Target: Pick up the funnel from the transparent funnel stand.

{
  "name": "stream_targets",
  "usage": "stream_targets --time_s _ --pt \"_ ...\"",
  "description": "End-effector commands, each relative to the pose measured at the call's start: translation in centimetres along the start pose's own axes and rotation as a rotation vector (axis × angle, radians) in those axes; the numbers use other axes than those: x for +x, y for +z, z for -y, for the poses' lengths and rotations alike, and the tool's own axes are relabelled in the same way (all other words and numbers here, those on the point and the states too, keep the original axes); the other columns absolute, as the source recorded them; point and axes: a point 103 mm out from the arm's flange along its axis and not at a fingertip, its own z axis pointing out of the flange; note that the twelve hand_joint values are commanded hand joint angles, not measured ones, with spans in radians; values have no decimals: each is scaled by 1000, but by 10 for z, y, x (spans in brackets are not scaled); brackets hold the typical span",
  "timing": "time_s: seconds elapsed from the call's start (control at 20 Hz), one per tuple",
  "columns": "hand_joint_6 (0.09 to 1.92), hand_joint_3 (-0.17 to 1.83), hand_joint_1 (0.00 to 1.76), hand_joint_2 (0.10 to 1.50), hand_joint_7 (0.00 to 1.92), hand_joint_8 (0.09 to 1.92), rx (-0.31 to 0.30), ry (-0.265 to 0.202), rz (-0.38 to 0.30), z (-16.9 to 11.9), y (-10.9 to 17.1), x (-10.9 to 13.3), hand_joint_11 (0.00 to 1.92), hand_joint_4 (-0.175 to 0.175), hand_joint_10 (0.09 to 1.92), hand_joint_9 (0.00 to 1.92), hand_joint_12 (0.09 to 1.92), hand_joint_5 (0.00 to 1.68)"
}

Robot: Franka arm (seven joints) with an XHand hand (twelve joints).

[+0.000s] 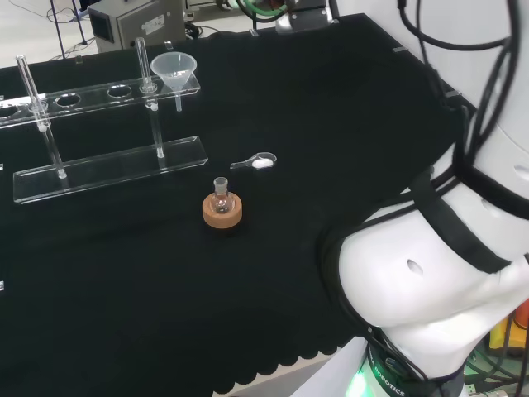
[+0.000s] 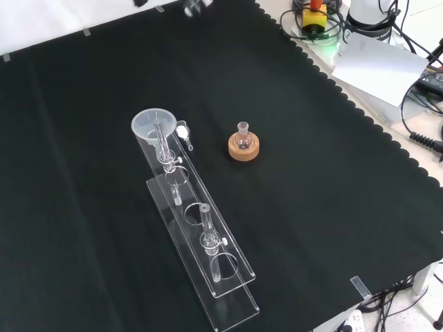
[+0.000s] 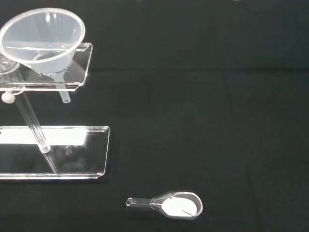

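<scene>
A clear plastic funnel (image 1: 174,69) sits upright in the end hole of the transparent funnel stand (image 1: 107,169), its stem hanging below the upper shelf. In the front view the funnel (image 2: 154,124) is at the far end of the stand (image 2: 208,277). The wrist view looks at the funnel (image 3: 42,38) and the stand's base plate (image 3: 53,150) from the side and some way off. A small blurred part of the hand (image 2: 197,5) shows at the front view's top edge, far from the funnel.
A small round flask on a cork ring (image 1: 222,208) (image 2: 243,145) stands near the stand. A glass scoop with white powder (image 1: 258,162) (image 3: 176,205) lies between them. The arm's white links (image 1: 430,281) rise at the head view's right.
</scene>
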Motion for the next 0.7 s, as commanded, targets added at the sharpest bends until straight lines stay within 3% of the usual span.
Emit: stream_targets --time_s 0.05,0.3,0.7 --pt "87 363 85 1112 60 521 79 -57 54 -61 16 35 12 9 617 196 1389 174" --pt "87 314 285 1029 131 612 105 -68 84 -80 23 54 61 -13 680 279 1407 215" --pt "87 271 424 897 161 682 180 -86 109 -104 36 74 158 -29 712 342 1429 234"
